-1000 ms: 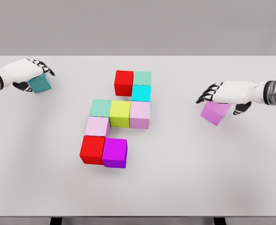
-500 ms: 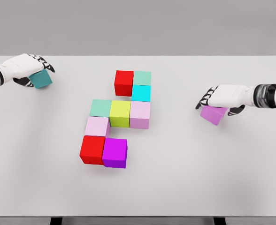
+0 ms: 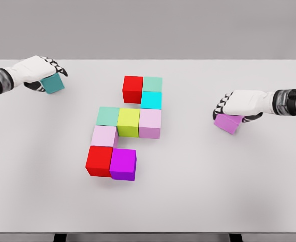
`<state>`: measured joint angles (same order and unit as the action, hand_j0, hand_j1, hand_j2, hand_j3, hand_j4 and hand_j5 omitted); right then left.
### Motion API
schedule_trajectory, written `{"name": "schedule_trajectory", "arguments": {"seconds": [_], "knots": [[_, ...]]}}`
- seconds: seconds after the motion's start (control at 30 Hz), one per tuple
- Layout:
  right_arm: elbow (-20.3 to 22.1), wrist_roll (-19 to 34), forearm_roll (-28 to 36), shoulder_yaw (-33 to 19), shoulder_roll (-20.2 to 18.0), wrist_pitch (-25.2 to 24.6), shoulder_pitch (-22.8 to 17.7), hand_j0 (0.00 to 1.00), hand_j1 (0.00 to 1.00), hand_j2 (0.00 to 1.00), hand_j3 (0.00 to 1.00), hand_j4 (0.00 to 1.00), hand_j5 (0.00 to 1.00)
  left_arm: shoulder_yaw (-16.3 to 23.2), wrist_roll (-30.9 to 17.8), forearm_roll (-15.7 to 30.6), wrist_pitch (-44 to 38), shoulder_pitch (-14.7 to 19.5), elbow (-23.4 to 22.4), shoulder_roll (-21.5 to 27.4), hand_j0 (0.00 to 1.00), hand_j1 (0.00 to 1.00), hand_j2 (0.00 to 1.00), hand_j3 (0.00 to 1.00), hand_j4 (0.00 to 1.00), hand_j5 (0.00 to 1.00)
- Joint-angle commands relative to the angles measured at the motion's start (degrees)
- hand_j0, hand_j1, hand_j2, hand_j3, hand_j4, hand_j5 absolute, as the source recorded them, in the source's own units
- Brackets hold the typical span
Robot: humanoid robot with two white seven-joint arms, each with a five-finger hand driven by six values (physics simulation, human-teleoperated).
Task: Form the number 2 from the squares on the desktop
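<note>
White table (image 3: 228,191), coloured cubes (image 3: 129,122) clustered mid-table

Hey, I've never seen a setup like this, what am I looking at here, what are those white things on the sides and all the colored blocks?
This is a simulator's render, seen from a camera on a humanoid robot's head looking down at a white table. The white things are its two arms, each ending in a five-finger hand. The left hand grasps a teal cube at the far left. The right hand grips a lilac cube on the right. In the middle, nine colored cubes sit edge to edge, partly forming a number 2.
</note>
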<state>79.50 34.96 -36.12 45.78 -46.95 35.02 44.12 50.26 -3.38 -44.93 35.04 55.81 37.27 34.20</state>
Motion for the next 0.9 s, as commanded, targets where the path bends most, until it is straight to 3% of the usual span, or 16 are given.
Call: {"name": "schedule_trajectory", "arguments": {"seconds": [0.0, 0.6, 0.87], "knots": [[2.41, 0.04, 0.17, -0.08, -0.59, -0.02, 0.00, 0.53, 0.53, 0.53, 0.53, 0.53, 0.53, -0.17, -0.05, 0.28, -0.04, 0.00, 0.08, -0.36, 0.77, 0.77, 0.77, 0.77, 0.77, 0.77], [20.61, 0.04, 0.78, 0.89, -5.16, -0.02, -2.02, 0.48, 0.48, 0.48, 0.48, 0.48, 0.48, -0.34, -0.23, 0.63, -0.04, 0.62, 2.28, -2.99, 0.77, 0.77, 0.77, 0.77, 0.77, 0.77], [21.66, 0.04, 3.51, 4.40, -5.17, -0.02, -1.85, 0.48, 0.48, 0.48, 0.48, 0.48, 0.48, -0.61, -0.58, 1.25, -0.04, 0.18, 4.65, -3.79, 0.77, 0.77, 0.77, 0.77, 0.77, 0.77]]}}
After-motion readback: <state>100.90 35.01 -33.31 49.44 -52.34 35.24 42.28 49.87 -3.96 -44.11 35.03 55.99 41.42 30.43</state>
